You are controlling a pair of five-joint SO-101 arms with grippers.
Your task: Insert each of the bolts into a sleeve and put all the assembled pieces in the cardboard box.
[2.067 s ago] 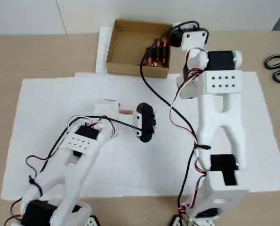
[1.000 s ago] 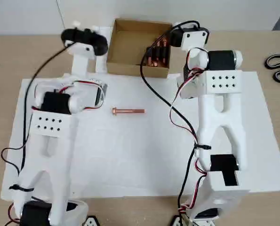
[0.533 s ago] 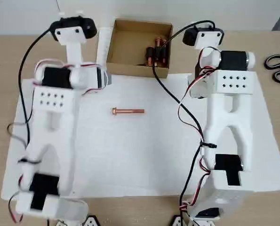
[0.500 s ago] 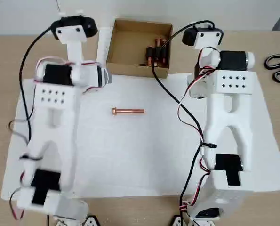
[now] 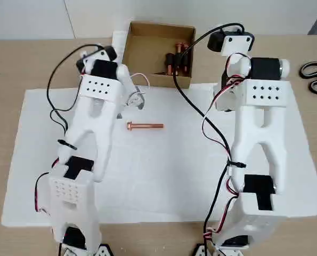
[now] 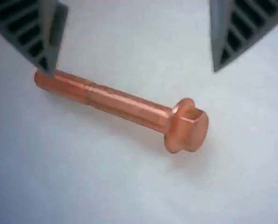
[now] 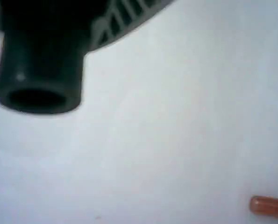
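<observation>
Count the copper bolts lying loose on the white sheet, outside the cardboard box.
1. The bolt lies on the white sheet between the two arms, under the open left gripper. Copper pieces inside the cardboard box are partly hidden.

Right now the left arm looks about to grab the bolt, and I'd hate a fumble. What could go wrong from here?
1. The open left gripper has its fingers near the two ends of the bolt, so it lies almost along the closing line. Closing may squeeze it end to end and flick it across the paper.
2. The bore of the sleeve looks narrow. A bolt gripped askew would likely jam at its mouth.
</observation>
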